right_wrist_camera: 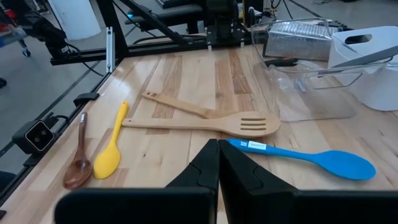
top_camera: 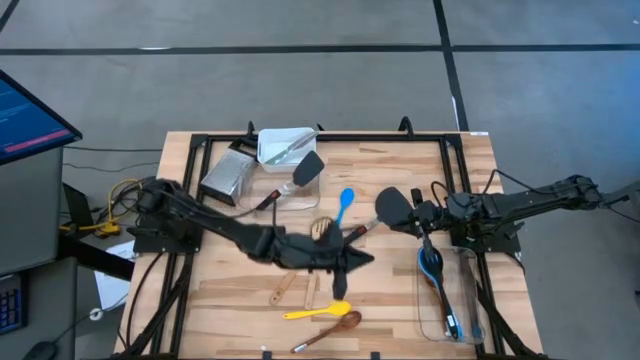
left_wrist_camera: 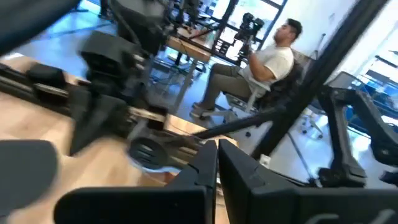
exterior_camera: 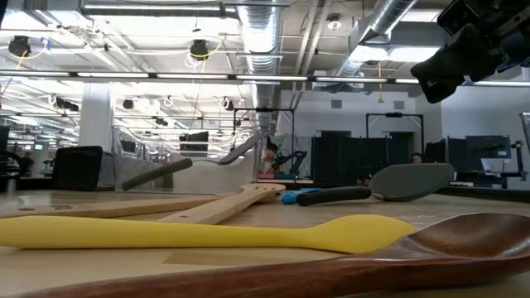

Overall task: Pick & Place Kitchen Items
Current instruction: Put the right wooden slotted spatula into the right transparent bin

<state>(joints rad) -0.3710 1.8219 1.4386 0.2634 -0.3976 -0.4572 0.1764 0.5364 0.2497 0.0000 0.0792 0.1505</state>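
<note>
Both grippers are shut with nothing between the fingers. My left gripper (top_camera: 368, 260) (left_wrist_camera: 217, 155) reaches over the table's middle, above the wooden slotted turner (right_wrist_camera: 205, 122) and a plain wooden spoon (top_camera: 283, 290). My right gripper (top_camera: 414, 215) (right_wrist_camera: 217, 152) waits at the right. A black spatula (top_camera: 392, 207) (exterior_camera: 389, 184) lies flat on the table just in front of it. A blue spoon (top_camera: 345, 203) (right_wrist_camera: 311, 158) lies farther back. A yellow spoon (top_camera: 318, 312) (exterior_camera: 207, 233) and a dark wooden spoon (top_camera: 330, 328) (exterior_camera: 348, 269) lie at the near edge.
A clear tub (top_camera: 448, 315) at the right holds blue and black utensils. At the far left stand another clear tub (top_camera: 290, 190) with a black spatula (top_camera: 308, 168), a white container (top_camera: 283, 145) and a metal grater (top_camera: 225, 175). A seated person (left_wrist_camera: 261, 68) shows beyond the table.
</note>
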